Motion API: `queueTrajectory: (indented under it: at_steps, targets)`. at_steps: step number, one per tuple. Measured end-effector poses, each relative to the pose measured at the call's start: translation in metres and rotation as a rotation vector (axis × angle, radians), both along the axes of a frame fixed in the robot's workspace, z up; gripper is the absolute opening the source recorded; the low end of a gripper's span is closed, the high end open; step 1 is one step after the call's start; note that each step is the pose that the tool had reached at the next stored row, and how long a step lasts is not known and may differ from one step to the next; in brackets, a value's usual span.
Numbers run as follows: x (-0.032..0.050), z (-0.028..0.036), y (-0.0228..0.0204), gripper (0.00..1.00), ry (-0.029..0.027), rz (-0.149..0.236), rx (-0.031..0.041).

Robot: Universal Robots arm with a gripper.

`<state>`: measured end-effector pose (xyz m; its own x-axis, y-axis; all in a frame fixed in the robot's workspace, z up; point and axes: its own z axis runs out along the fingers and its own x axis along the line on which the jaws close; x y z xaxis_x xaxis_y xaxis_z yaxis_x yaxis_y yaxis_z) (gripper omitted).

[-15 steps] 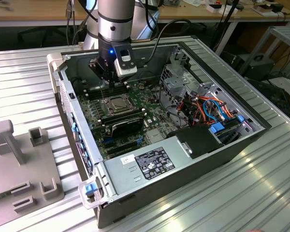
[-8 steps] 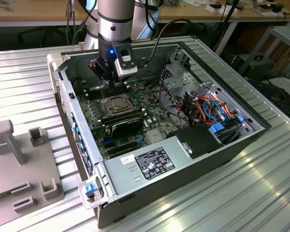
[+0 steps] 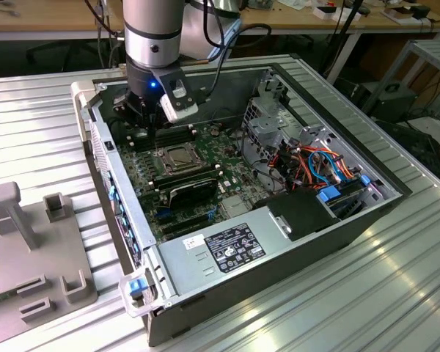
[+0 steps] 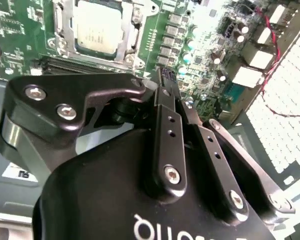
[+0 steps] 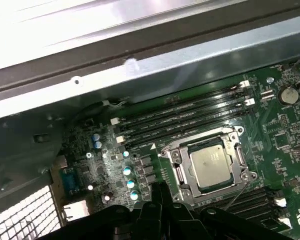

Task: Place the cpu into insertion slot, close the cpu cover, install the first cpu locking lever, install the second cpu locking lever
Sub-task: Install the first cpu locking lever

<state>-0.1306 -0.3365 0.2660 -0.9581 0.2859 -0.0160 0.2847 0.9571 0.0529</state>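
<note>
Both wrist views show the chip [image 5: 213,162] seated in its socket [image 5: 177,172] with the metal cover [image 5: 240,156] down around it. Beside it hangs the gripper [image 4: 165,80], fingers pressed together, holding nothing.

Dull silver metal cpu [image 5: 213,162], shiny metal cpu cover [image 5: 177,167], glossy black tool [image 4: 162,80].

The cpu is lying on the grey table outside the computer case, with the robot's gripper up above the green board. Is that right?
Not quite. The cpu already sits in the insertion slot on the green board, as the first wrist view shows. The gripper is indeed above the board.
</note>
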Motion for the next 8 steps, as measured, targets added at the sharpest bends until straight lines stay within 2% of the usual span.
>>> queueTrajectory:
  at_steps: [4, 8]
  targets:
    - [-0.0008, -0.0027, 0.0106, 0.11, 0.002, 0.0, 0.0035]
    - [-0.0008, -0.006, 0.0199, 0.11, 0.002, 0.002, 0.0109]
